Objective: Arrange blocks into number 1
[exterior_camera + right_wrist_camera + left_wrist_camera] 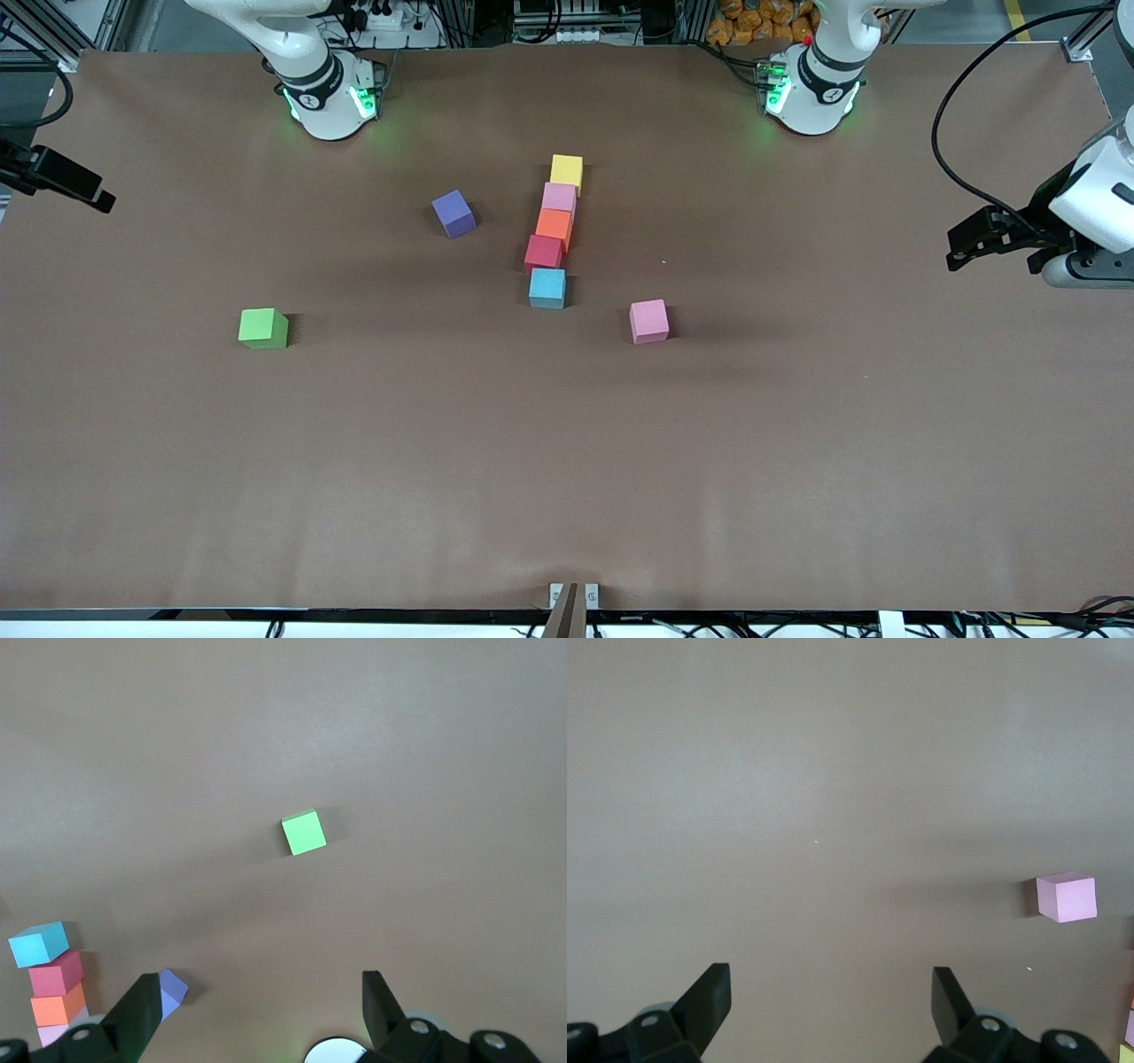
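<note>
- we've got five blocks lined up in a slightly crooked column mid-table: yellow block [567, 170] farthest from the front camera, then a pink block [559, 198], the orange block [555, 227], the red block [543, 252] and the blue block [547, 287] nearest the camera. each one looks like it's touching or just beside the next.
- the second pink block [649, 321] sits alone, a bit nearer the camera than the blue one and toward the left arm's end of the table.
- the purple block [454, 213] is turned at an angle, beside the column on the right arm's side, apart from it.
- the green block [263, 328] is well apart from everything, out toward the right arm's end.
- left gripper [992, 237] hangs high over the table top at its own end, fingers spread wide with nothing between them; its wrist view shows the lone pink block [1067, 896] on bare table [833, 771].
- right gripper [257, 1014] is up high too, fingers wide apart and empty, with the green block [304, 832] and purple block [172, 989] below it. in the front view we only catch it at the picture's edge.
</note>
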